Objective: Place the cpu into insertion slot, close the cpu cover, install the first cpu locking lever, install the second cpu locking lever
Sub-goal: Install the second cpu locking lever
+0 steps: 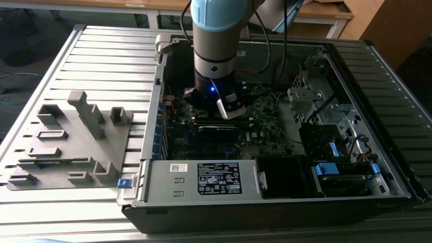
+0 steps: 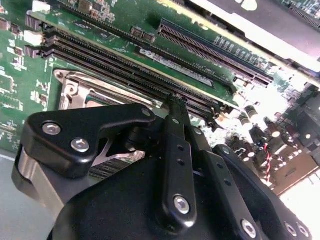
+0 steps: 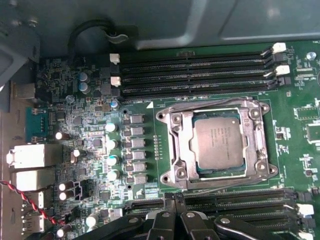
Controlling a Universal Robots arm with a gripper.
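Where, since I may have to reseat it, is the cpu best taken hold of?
Judging from the first wrist view, by two opposite side edges, from straight above: the cpu lies flat with only its broad top showing. The cpu cover frames it closely on all sides, so those edges probably cannot be reached until that is lifted.

Soft daylight falls unevenly on the grey surface [image 1: 101, 55] in the exterior view, the computer case [image 1: 284, 202] interior lies shadowed, and glare whitens the motherboard [image 2: 125, 20] toward three o'clock in the second wrist view.
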